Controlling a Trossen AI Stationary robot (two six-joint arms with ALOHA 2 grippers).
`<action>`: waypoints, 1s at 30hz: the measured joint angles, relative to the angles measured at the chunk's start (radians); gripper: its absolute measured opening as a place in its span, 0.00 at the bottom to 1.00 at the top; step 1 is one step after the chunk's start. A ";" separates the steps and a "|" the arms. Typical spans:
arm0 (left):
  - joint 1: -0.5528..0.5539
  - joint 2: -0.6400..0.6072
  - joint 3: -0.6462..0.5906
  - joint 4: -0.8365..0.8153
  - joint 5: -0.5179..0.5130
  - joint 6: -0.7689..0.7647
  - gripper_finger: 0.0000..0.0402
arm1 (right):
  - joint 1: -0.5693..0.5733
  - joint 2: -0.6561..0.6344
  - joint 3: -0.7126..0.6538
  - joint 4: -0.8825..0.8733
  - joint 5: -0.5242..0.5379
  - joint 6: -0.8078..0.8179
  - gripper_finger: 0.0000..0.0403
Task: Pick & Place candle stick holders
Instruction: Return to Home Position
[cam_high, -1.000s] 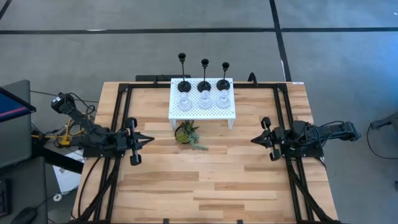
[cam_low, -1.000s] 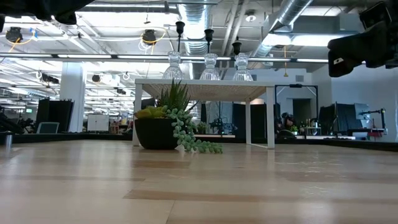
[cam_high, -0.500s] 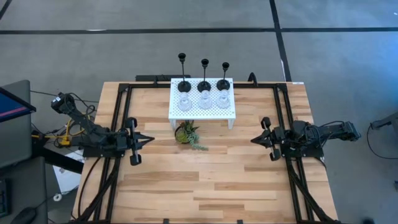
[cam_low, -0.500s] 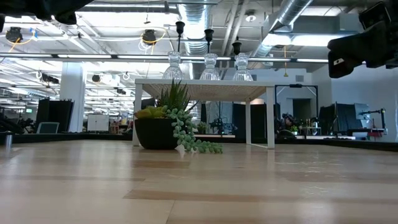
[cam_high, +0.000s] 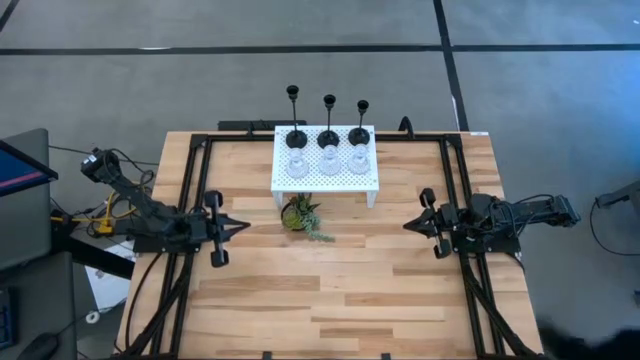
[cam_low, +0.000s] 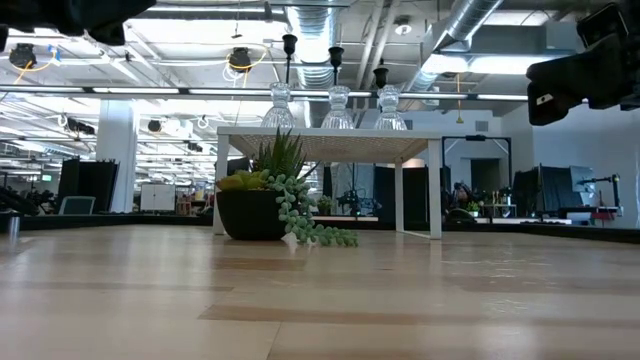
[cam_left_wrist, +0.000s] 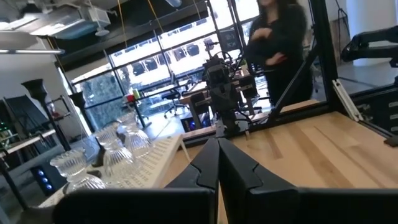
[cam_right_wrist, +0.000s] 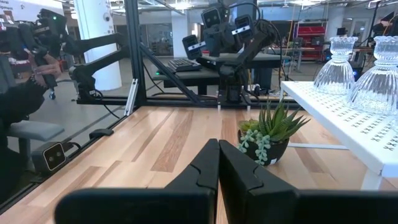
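Observation:
Three black candle stick holders (cam_high: 328, 120) stand in a row along the far edge of a white perforated stand (cam_high: 325, 180), with three short clear glass holders (cam_high: 328, 162) in a row just in front of them, all on their bases. The glass holders also show in the low view (cam_low: 337, 108), the left wrist view (cam_left_wrist: 102, 155) and the right wrist view (cam_right_wrist: 373, 74). My left gripper (cam_high: 243, 226) is shut and empty above the table's left side. My right gripper (cam_high: 407, 225) is shut and empty above the right side. Both point toward the table's middle.
A small green potted plant (cam_high: 301, 215) stands on the table just in front of the stand's left part. A black frame (cam_high: 190, 180) runs along the table's left, right and far sides. A person (cam_left_wrist: 280, 43) stands beyond the table's right side.
My left gripper has stayed in place. Only the person has moved.

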 joint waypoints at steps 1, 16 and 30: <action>0.000 0.002 0.000 0.000 0.000 -0.002 0.01 | 0.000 0.000 0.000 0.000 0.000 0.000 0.00; 0.055 -0.089 0.002 -0.001 -0.022 0.019 0.01 | 0.001 0.000 0.000 0.000 0.000 0.000 0.00; 0.458 -0.056 0.002 -0.017 0.440 -0.226 0.01 | 0.001 0.000 -0.001 0.000 0.000 0.000 0.00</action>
